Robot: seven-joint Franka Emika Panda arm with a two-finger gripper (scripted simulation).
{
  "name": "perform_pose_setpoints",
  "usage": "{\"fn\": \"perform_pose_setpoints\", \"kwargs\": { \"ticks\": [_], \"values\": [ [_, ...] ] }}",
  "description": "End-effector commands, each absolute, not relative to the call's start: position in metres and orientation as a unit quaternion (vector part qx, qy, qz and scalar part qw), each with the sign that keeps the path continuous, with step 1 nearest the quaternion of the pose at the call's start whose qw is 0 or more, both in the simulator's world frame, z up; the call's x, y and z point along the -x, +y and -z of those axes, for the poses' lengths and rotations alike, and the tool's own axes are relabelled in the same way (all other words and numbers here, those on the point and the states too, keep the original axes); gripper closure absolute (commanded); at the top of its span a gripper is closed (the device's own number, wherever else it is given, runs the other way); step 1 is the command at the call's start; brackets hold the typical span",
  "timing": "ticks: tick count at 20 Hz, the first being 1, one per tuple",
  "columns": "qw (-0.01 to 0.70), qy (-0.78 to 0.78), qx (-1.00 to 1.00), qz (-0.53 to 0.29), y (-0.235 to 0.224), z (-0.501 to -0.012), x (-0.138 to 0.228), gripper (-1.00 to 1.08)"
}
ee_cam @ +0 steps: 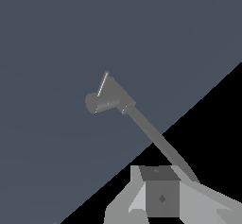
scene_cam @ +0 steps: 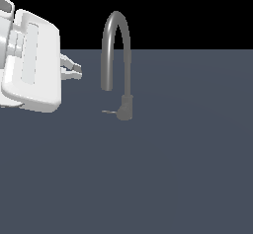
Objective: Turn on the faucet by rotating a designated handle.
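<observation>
Grey floor [scene_cam: 188, 169] runs flat across the scene to a black backdrop. Largest thing on it is the white robot arm [scene_cam: 29, 60], coming in from the exterior view's left, its blocky hand held well above the floor and pointing toward the right. Next in size, the faucet [scene_cam: 117, 55]: tall narrow arch of grey tube, spout end hanging down on the left leg, the right leg dropping into a short cylinder base [scene_cam: 126, 108] that stands on the floor near the middle of the scene. Gripper [scene_cam: 75, 69] sits at about mid-height of the arch, to the left of the spout and apart from it; nothing touches. Its two fingers meet at the tips, so closed, and nothing is held. Smallest item: the handle [scene_cam: 109, 112], a thin short lever sticking out leftward from the base, low, just above the floor, below and to the right of the gripper. Wrist view looks down on the base [ee_cam: 109, 98] with the handle [ee_cam: 103, 83] as a pale sliver beside it, and both fingers [ee_cam: 161, 197] near the lens. Step in hand, as I read it: approach, with the handle untouched. Next move probably calls for dropping to handle level and closing in from the left, then pushing the lever round the base; lever is thin, so alignment wants care, and the spout must be kept clear.
</observation>
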State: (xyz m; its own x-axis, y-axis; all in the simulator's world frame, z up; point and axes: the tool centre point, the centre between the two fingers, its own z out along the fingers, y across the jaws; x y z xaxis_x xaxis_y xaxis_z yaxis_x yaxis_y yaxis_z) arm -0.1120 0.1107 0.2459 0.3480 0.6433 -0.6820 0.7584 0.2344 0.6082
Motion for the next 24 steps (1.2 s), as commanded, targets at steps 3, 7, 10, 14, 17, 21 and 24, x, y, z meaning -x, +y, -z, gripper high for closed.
{"fn": "perform_pose_setpoints", "kwargs": {
  "ticks": [3, 7, 10, 14, 17, 21, 24],
  "values": [
    [0.564, 0.59, -0.575, 0.054, 0.112, -0.229, 0.108, 1.08],
    [0.583, 0.607, -0.538, 0.055, 0.111, -0.214, 0.104, 1.08],
    [0.596, 0.619, -0.509, 0.055, 0.11, -0.203, 0.102, 1.08],
    [0.612, 0.634, -0.469, 0.057, 0.109, -0.188, 0.098, 1.08],
    [0.624, 0.644, -0.439, 0.057, 0.107, -0.177, 0.095, 1.08],
    [0.638, 0.657, -0.398, 0.059, 0.103, -0.163, 0.092, 1.08],
    [0.648, 0.665, -0.367, 0.06, 0.1, -0.152, 0.089, 1.08]
  ]
}}
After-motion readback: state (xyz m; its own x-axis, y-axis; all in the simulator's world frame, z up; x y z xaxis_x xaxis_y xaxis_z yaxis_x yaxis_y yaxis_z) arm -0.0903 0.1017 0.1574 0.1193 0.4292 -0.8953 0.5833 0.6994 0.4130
